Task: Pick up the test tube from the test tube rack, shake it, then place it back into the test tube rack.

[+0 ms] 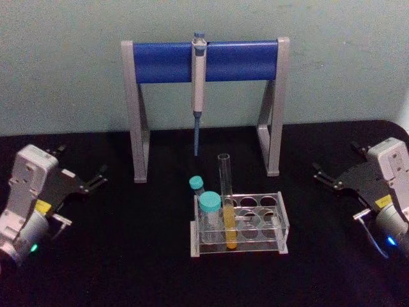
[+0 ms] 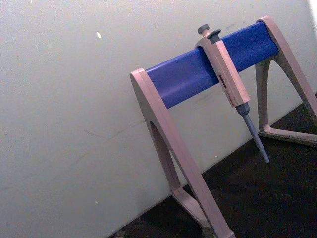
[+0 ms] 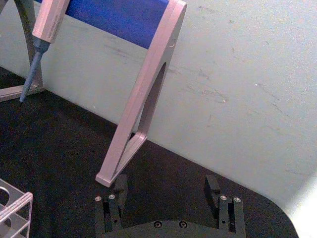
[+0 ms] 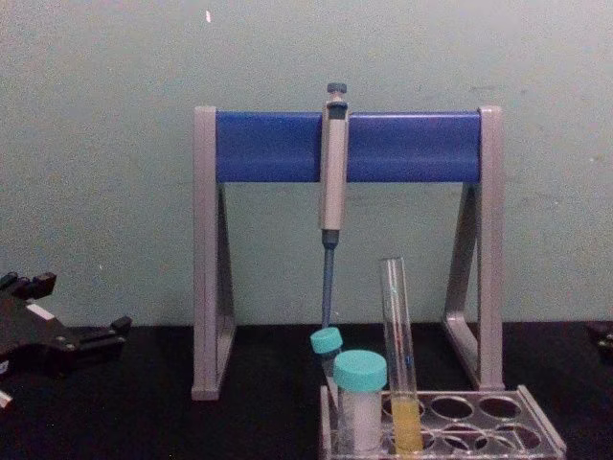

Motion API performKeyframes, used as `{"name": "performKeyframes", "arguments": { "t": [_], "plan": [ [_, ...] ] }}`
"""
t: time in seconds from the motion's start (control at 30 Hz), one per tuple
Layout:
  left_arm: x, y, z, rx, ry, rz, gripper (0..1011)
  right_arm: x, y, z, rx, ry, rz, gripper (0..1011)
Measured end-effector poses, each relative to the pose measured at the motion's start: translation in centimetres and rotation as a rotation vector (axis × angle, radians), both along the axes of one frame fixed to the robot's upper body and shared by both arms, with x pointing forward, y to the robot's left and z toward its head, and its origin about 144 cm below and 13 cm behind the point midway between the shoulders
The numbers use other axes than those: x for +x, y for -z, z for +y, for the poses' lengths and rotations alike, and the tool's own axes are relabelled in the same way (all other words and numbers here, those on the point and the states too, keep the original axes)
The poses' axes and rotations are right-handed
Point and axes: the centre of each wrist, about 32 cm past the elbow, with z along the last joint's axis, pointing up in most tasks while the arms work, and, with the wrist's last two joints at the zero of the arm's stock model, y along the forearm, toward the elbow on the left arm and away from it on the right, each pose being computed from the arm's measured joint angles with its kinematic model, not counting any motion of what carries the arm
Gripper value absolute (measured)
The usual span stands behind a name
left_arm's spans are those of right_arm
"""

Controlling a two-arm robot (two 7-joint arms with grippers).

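Right hand (image 3: 166, 191) — fingers spread wide, empty, parked low by the bench (image 1: 128, 262), well right of the rack (image 1: 282, 225); left hand (image 1: 82, 161) likewise open, well to the left. Tube (image 1: 225, 185) — stands in a front-row hole, leaning slightly, just beside a teal-capped tube (image 1: 209, 214), with yellow liquid in its lower part. Probably light, stiff, slick, breakable and, uncapped, apt to spill; best held gently on the bare glass above the rack.

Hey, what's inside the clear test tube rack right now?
Three tubes stand in the test tube rack: the tall test tube with yellow liquid, a teal-capped white tube, and a smaller teal-capped tube behind it, its lower part hidden.
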Motion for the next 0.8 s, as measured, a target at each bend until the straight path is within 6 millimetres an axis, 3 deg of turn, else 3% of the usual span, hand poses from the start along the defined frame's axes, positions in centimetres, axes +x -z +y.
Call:
{"name": "performKeyframes", "arguments": {
  "t": [0.8],
  "plan": [
    [0.0,0.0,0.0,0.0,0.0,0.0,1001,0.0,0.0,0.0,0.0,0.0,0.0,1000]
  ]
}}
